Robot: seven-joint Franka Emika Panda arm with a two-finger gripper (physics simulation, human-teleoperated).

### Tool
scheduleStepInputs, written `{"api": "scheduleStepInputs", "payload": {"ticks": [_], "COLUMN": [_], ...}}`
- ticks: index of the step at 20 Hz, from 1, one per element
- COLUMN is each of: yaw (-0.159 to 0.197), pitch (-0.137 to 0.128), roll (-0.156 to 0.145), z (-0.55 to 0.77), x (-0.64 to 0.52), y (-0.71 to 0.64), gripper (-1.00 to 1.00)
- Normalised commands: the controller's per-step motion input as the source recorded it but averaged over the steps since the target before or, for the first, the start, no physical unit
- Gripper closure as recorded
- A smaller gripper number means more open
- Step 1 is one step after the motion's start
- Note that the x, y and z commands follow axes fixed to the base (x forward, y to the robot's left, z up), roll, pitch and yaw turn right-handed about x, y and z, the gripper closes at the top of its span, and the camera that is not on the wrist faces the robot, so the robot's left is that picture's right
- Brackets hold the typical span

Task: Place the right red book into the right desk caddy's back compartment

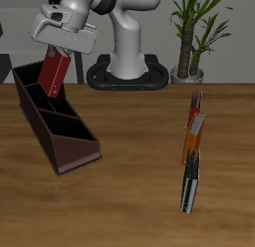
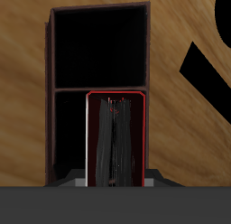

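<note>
Currently: one right red book (image 1: 54, 71) held above one right desk caddy (image 1: 57, 122).
Your fingers (image 1: 57, 56) are clamped on the book, upright over the back compartment (image 1: 35, 82); one row of thin books (image 1: 192, 151) lies well apart on the table (image 1: 129, 191).

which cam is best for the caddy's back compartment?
Wrist view: it looks straight down into the caddy, with the book hanging over a compartment. Exterior shows the whole caddy obliquely; gripper and book cover its back end.
</note>
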Motion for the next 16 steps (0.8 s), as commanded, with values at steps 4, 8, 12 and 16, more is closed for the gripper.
{"api": "scheduleStepInputs", "payload": {"ticks": [4,8,12,16], "yaw": [-0.003,0.000,-0.012,-0.017], "pitch": [0.007,0.017,0.017,0.021], "roll": [-0.004,-0.015,-0.017,-0.014], "z": [-0.06,-0.11,-0.09,-0.10], "x": [-0.04,0.02,0.05,0.01], "y": [0.03,-0.08,-0.07,-0.06], "gripper": [1.00,1.00,1.00,1.00]}}
